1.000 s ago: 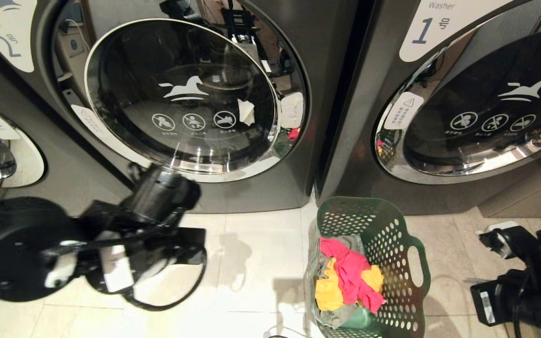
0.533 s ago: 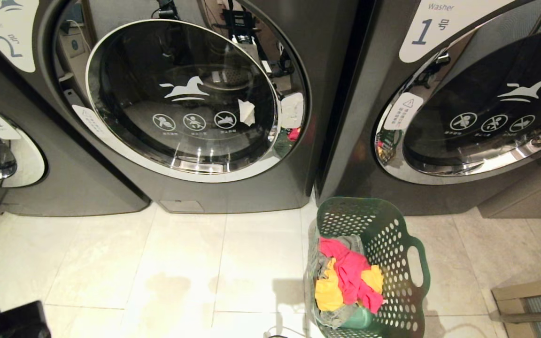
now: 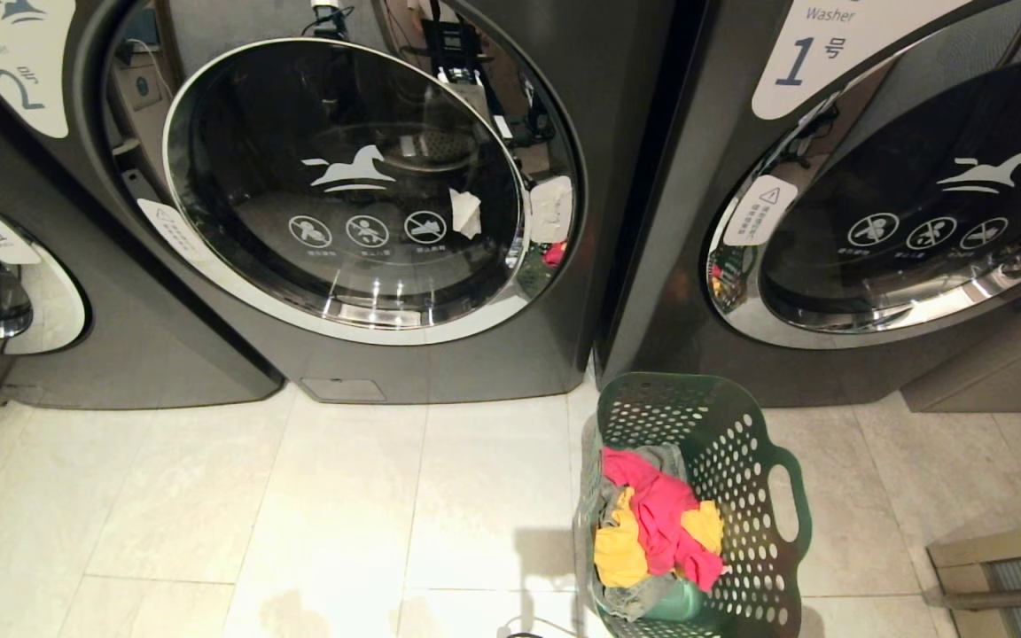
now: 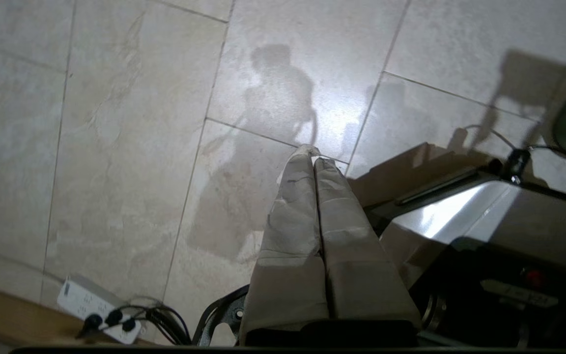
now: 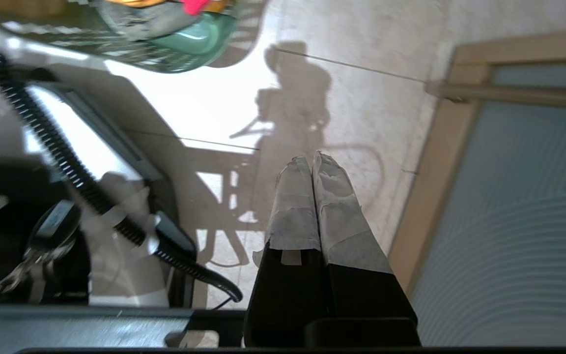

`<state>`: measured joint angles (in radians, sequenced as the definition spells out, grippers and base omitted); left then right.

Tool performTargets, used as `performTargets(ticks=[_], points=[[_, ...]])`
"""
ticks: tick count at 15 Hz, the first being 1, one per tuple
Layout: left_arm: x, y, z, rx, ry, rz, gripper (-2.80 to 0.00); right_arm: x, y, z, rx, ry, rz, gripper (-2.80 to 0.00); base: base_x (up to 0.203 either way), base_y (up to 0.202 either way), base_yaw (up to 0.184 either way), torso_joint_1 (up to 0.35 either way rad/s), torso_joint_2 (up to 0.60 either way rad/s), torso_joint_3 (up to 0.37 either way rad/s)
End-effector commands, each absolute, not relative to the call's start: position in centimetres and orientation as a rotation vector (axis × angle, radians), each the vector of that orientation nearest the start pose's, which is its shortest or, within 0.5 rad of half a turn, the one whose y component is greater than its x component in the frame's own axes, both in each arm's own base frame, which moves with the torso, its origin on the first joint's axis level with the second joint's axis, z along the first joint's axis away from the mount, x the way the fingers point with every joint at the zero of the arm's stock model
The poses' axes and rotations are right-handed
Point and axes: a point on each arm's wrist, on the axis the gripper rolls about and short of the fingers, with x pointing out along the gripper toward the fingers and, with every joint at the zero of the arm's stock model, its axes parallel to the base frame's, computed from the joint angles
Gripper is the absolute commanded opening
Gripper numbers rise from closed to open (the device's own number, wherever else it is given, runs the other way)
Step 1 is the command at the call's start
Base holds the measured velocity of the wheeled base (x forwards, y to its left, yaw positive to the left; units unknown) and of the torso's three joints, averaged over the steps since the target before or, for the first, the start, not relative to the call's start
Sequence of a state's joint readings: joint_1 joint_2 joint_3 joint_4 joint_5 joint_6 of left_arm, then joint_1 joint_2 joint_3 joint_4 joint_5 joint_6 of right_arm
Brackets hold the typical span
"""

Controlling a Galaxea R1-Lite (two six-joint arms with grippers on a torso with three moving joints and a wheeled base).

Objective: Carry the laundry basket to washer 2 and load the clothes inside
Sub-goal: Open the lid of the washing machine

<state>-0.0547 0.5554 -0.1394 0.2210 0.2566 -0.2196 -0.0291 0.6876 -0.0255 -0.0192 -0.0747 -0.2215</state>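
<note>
Gone from head view since a second ago: left gripper (image 4: 314,156) and right gripper (image 5: 311,162), both pinched closed, empty, over floor. Laundry basket (image 3: 741,461) unmoved, clothes (image 3: 652,523) still in it; washer 2 (image 3: 342,177) door closed.

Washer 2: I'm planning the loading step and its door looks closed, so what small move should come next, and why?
Probably reach the left tool up to washer 2 to open its door. The door looks closed, the laundry basket sits on the floor in front, nearer washer 1, full of clothes, and both tools are shut and empty, with the right tool well above the floor.
</note>
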Motion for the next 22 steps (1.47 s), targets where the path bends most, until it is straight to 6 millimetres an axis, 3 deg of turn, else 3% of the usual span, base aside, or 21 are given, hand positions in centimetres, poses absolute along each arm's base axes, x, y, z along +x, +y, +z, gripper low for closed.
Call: performTargets(ticks=[1, 3, 8, 13, 22], points=[[-0.8, 0.2, 8.9, 0.002, 0.455, 0.036, -2.8, 2.2, -0.1, 8.4, -0.244, 0.572, 0.024, -2.8, 0.0, 0.0, 0.0, 0.0, 0.0, 0.0], [-1.8, 0.0, 8.4, 0.092, 0.404, -0.065, -2.8, 1.6, -0.1, 8.5, -0.266, 0.513, 0.041, -2.8, 0.0, 0.0, 0.0, 0.0, 0.0, 0.0], [-3.5, 0.0, 7.7, 0.088, 0.206, -0.038, -2.8, -0.8, 0.0, 8.6, -0.272, 0.231, 0.002, -2.8, 0.0, 0.0, 0.0, 0.0, 0.0, 0.0], [-3.6, 0.0, 7.6, 0.082, 0.198, -0.033, -2.8, -2.6, 0.0, 8.3, -0.254, 0.021, -0.017, -2.8, 0.0, 0.0, 0.0, 0.0, 0.0, 0.0], [-3.5, 0.0, 7.6, 0.077, 0.199, -0.024, -2.8, -2.6, 0.0, 8.2, -0.218, 0.012, -0.028, -2.8, 0.0, 0.0, 0.0, 0.0, 0.0, 0.0]])
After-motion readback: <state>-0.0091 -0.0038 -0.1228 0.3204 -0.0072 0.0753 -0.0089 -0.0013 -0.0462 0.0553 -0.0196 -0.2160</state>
